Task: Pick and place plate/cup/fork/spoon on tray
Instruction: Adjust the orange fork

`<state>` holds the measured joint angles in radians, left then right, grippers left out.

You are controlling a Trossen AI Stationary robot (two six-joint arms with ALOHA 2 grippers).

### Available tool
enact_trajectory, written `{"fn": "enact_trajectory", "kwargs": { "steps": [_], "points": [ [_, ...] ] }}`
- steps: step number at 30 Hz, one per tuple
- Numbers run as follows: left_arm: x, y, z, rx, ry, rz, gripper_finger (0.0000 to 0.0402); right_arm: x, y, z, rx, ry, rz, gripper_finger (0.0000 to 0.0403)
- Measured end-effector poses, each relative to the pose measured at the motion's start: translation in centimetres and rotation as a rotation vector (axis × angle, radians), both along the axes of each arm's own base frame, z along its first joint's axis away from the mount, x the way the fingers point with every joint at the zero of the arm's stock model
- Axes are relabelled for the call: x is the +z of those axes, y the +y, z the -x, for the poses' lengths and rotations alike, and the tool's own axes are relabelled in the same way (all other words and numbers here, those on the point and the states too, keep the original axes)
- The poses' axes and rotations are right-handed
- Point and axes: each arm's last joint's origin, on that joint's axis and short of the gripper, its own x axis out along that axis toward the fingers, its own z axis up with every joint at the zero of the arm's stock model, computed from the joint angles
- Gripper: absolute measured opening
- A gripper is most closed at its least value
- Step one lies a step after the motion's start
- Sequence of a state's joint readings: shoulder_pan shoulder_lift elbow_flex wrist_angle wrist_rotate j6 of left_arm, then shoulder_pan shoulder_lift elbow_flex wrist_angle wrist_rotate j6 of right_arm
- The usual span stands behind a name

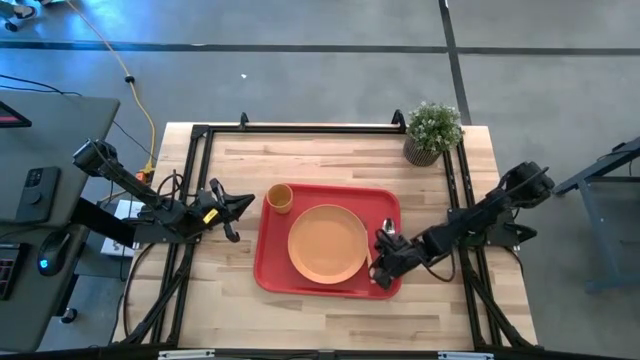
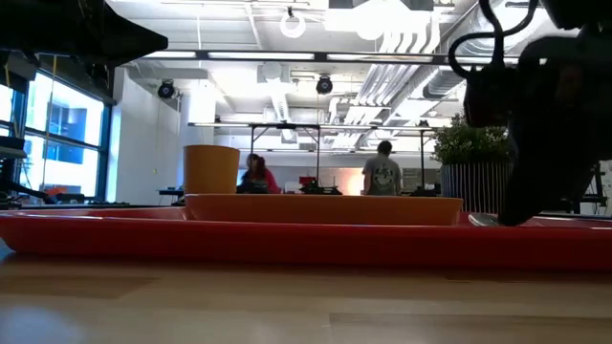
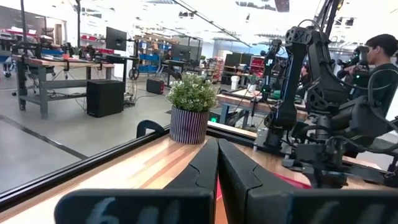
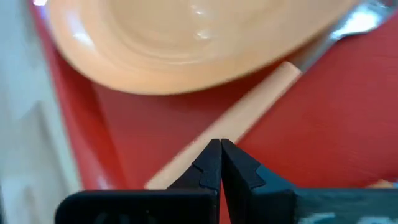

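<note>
The red tray (image 1: 268, 262) lies at the table's middle. The orange plate (image 1: 327, 243) rests flat on it, and the cup (image 1: 280, 198) stands upright in its far left corner. A silver spoon bowl (image 1: 388, 224) lies on the tray right of the plate. My right gripper (image 1: 380, 264) is shut, low over the tray's near right corner. In its wrist view its tips (image 4: 219, 148) stand over an orange utensil handle (image 4: 261, 99) lying beside the plate (image 4: 186, 37); fork or spoon, I cannot tell. My left gripper (image 1: 236, 210) is shut and empty, left of the tray. My right gripper's shut fingertips (image 4: 211, 155) point slanting down over the middle of the orange handle (image 4: 242, 118), which lies flat on the tray along the plate's rim. I cannot tell whether the tips touch the handle.
A potted plant (image 1: 432, 132) stands at the table's far right corner. Black frame rails (image 1: 300, 128) run along the table's far, left and right sides. Bare wood lies near and far of the tray. People show in the room behind the table.
</note>
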<state>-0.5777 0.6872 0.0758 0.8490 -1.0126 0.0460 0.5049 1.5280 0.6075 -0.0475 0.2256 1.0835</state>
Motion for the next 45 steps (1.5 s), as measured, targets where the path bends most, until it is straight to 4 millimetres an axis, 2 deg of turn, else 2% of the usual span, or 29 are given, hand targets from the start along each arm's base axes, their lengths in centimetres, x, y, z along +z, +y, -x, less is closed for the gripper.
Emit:
{"fn": "enact_trajectory", "kwargs": {
  "steps": [4, 7, 11, 14, 18, 24, 30, 38, 45],
  "points": [
    [0.0, 0.0, 0.0, 0.000, 0.000, 0.000, 0.0000, 0.4, 0.5, -0.2, 0.038, -0.017, 0.010, 0.0000],
    [0.0, 0.0, 0.0, -0.001, -0.003, 0.004, 0.0000, 1.0, 0.4, -0.4, 0.070, 0.030, 0.098, 0.0000],
    [0.0, 0.0, 0.0, -0.001, -0.008, 0.010, 0.0000, 1.7, -1.8, -0.7, -0.002, 0.145, 0.320, 0.0000],
    [0.1, 0.0, 0.0, 0.000, -0.011, 0.012, 0.0000, 1.6, -3.9, -1.2, -0.022, 0.179, 0.378, 0.0000],
    [0.0, -0.1, 0.1, -0.003, -0.008, 0.014, 0.0000, 0.6, -6.1, -1.7, 0.013, 0.150, 0.346, 0.0000],
    [0.0, -0.3, 0.2, 0.012, 0.000, 0.020, 0.0000, 0.9, -6.9, -3.1, 0.103, 0.006, 0.319, 0.0000],
    [0.0, -0.3, 0.3, 0.019, -0.005, 0.025, 0.0000, 0.9, -8.4, -3.4, 0.102, 0.017, 0.334, 0.0000],
    [0.0, -0.2, 0.3, 0.022, -0.007, 0.029, 0.0000, 0.8, -9.0, -3.4, 0.135, 0.030, 0.317, 0.0000],
    [0.0, -0.1, 0.3, 0.067, 0.010, 0.015, 0.0000, -0.2, -9.2, -3.3, 0.130, 0.088, 0.311, 0.0000]
  ]
}}
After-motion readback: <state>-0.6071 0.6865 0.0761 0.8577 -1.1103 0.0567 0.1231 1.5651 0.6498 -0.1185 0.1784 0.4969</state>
